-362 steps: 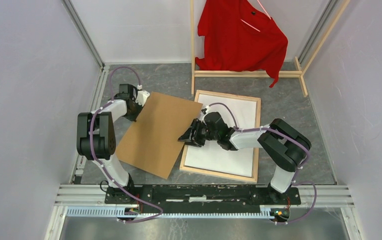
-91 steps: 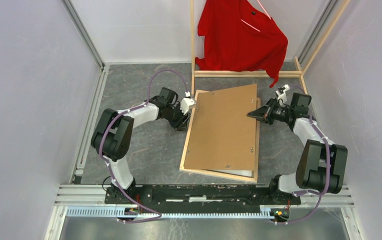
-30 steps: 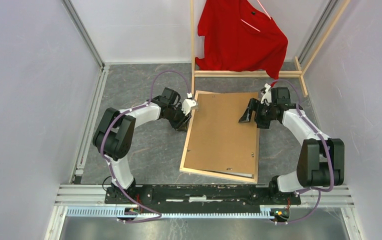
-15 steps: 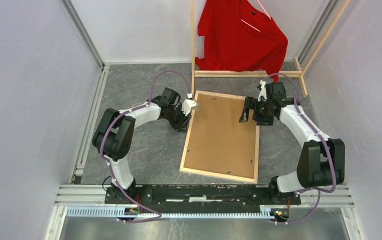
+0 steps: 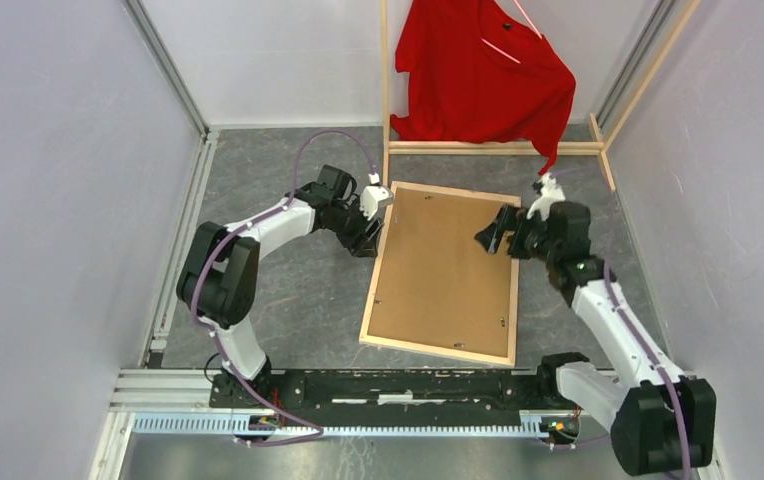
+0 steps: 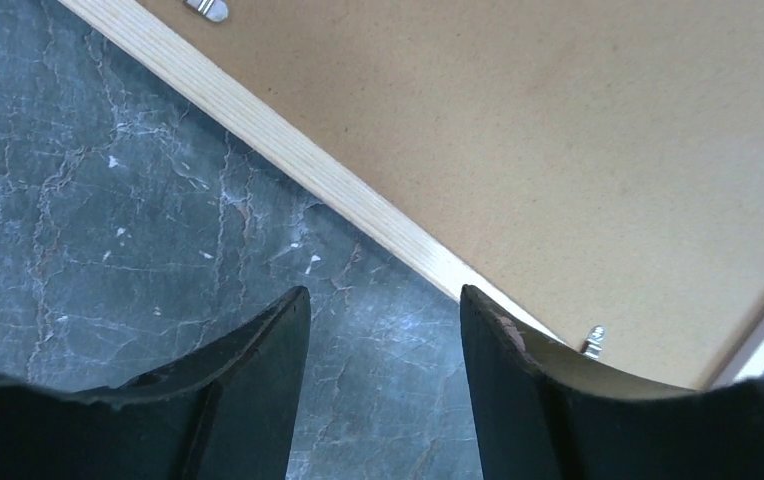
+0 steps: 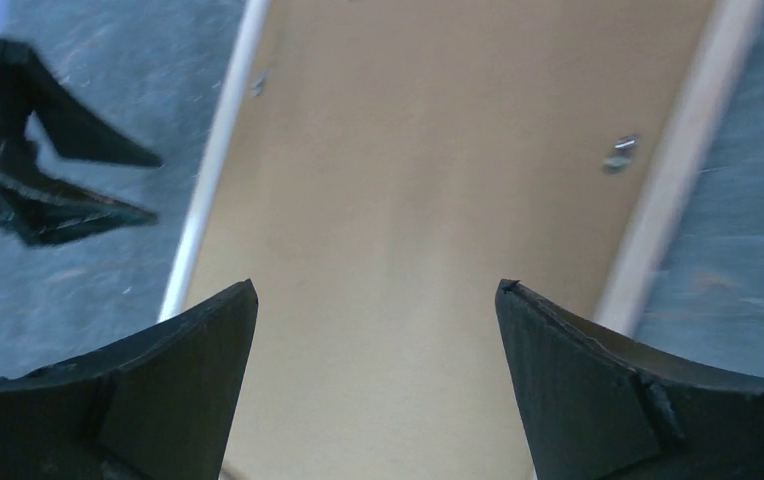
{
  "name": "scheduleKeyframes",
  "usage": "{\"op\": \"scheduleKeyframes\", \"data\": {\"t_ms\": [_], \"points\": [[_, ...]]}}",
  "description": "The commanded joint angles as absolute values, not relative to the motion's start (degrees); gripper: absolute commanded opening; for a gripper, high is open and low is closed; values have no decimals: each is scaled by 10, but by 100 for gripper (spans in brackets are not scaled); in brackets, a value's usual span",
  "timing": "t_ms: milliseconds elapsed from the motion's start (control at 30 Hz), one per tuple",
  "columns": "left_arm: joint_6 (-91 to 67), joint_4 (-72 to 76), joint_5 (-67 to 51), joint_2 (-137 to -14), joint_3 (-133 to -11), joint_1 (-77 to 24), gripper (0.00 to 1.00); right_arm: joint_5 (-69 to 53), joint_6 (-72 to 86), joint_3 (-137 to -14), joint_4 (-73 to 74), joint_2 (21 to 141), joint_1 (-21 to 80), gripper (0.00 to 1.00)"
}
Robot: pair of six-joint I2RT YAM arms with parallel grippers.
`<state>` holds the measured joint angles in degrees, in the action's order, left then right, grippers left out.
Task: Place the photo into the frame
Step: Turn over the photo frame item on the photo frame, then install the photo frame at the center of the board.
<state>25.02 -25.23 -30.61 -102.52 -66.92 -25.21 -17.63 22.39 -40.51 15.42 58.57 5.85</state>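
The frame point(image 5: 370, 300) lies back side up on the table, its bare-wood border around a brown backing board point(image 5: 443, 265) that sits flat inside it. The photo is hidden. My left gripper point(image 5: 365, 240) is open beside the frame's left edge near the far corner. In the left wrist view the gripper point(image 6: 383, 310) has only grey tabletop between its fingers, with the wood border point(image 6: 288, 150) just ahead. My right gripper point(image 5: 490, 238) hovers wide open over the board's far right part. The right wrist view shows this gripper point(image 7: 376, 290) empty above the board point(image 7: 428, 170).
A wooden clothes rack with a red shirt point(image 5: 488, 70) stands right behind the frame. Small metal tabs point(image 7: 618, 155) sit along the frame's inner edge. Grey walls close in on both sides, and a metal rail point(image 5: 408, 385) runs along the near edge.
The board, skewed over the frame a second ago, now lies seated inside the border. My left jaws have spread wider. My right gripper has opened fully and drawn back from the board.
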Motion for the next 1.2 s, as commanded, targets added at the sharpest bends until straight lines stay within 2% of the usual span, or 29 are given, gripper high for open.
{"op": "scheduleKeyframes", "data": {"t_ms": [0,33,100,133,167,300,467,633,833,1167], "points": [[192,-257,-354,-1000,-684,-250,63,-238,320,-297,-45,550,140,83],[183,-255,-354,-1003,-683,-250,62,-224,325,-286,-51,550,167,68],[169,-251,-345,-1008,-679,-250,59,-183,348,-264,-66,554,226,22],[165,-248,-343,-1009,-675,-249,58,-159,356,-253,-81,556,256,8],[160,-241,-343,-1009,-670,-249,57,-135,359,-246,-94,562,295,2],[145,-223,-336,-1018,-659,-249,52,-32,352,-243,-158,619,440,0],[132,-209,-340,-1035,-649,-248,46,-4,330,-272,-223,729,529,0],[125,-200,-344,-1044,-647,-248,41,-26,328,-281,-297,817,550,0],[129,-202,-346,-1050,-645,-248,26,-55,324,-302,-338,872,557,0],[134,-204,-352,-1049,-642,-247,23,-82,327,-329,-355,931,559,0]]}}
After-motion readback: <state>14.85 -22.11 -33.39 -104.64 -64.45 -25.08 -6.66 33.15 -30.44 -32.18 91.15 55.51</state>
